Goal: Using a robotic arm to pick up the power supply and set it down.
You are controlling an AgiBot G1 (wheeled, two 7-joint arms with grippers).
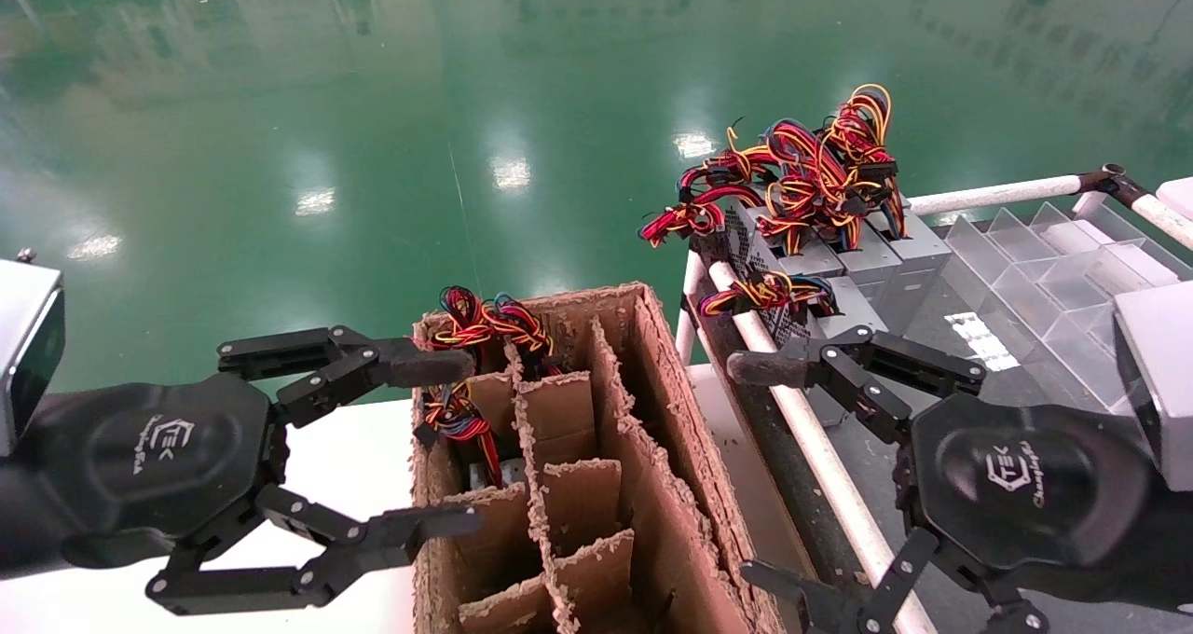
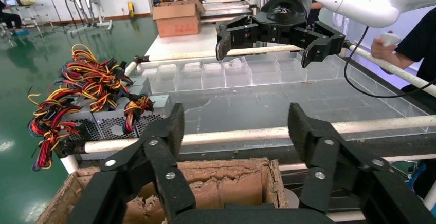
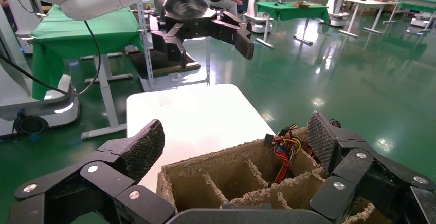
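Now both claws hang spread, nothing gripped.

Left claw [image 1: 447,443] hovers with its fingers wide apart beside the cardboard divider box [image 1: 652,485]; just off its upper fingertip a power supply [image 1: 499,471] sits deep in a cell, mostly hidden under its wires [image 1: 480,326]. The soft dividers or wire loops could snag a finger going in. Right claw [image 1: 755,471], spread wider and empty, hovers over the white rail [image 1: 811,438]; beyond it more power supplies [image 1: 867,252] stand, and their tangled wires could drag along a neighbour.
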